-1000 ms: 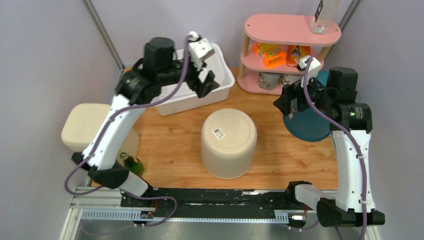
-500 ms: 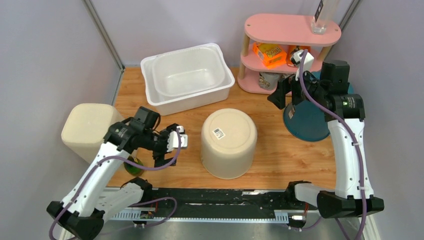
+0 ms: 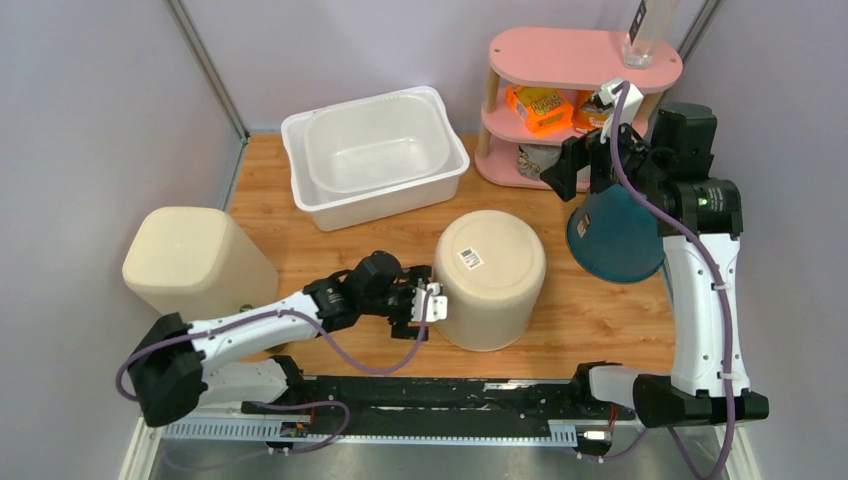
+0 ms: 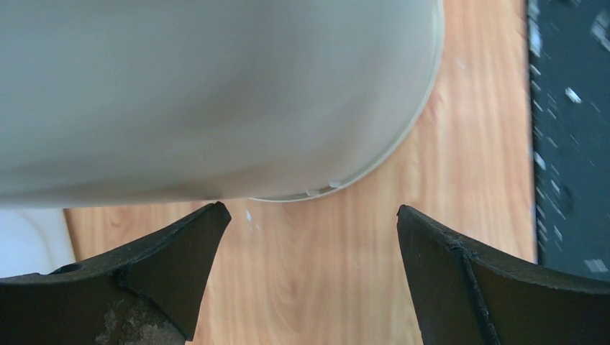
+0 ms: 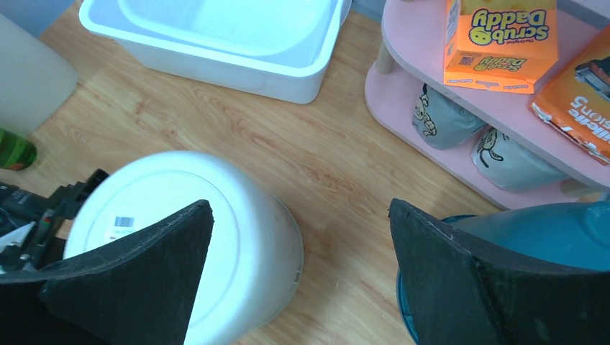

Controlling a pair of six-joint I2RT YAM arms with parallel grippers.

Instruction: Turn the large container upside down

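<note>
The large beige round container (image 3: 490,278) stands on the wooden table with its base up and a barcode label (image 3: 470,257) on that base. My left gripper (image 3: 425,303) is open, low at the container's left wall, touching or nearly touching it. In the left wrist view (image 4: 311,208) the container's wall (image 4: 216,93) fills the top and its rim lies just beyond the fingertips. My right gripper (image 3: 575,170) is open and empty, raised by the shelf. The right wrist view (image 5: 299,203) looks down on the container (image 5: 216,237).
A white tub (image 3: 375,155) sits at the back. A second beige container (image 3: 195,262) stands at the left, with a green bottle (image 5: 11,151) beside it. A pink shelf (image 3: 585,60) with boxes is at the back right, and a teal cone-shaped object (image 3: 615,235) is below the right gripper.
My left arm swung from over the white tub down to the container's left side. The container has shifted to the right. My right gripper moved slightly near the shelf.
</note>
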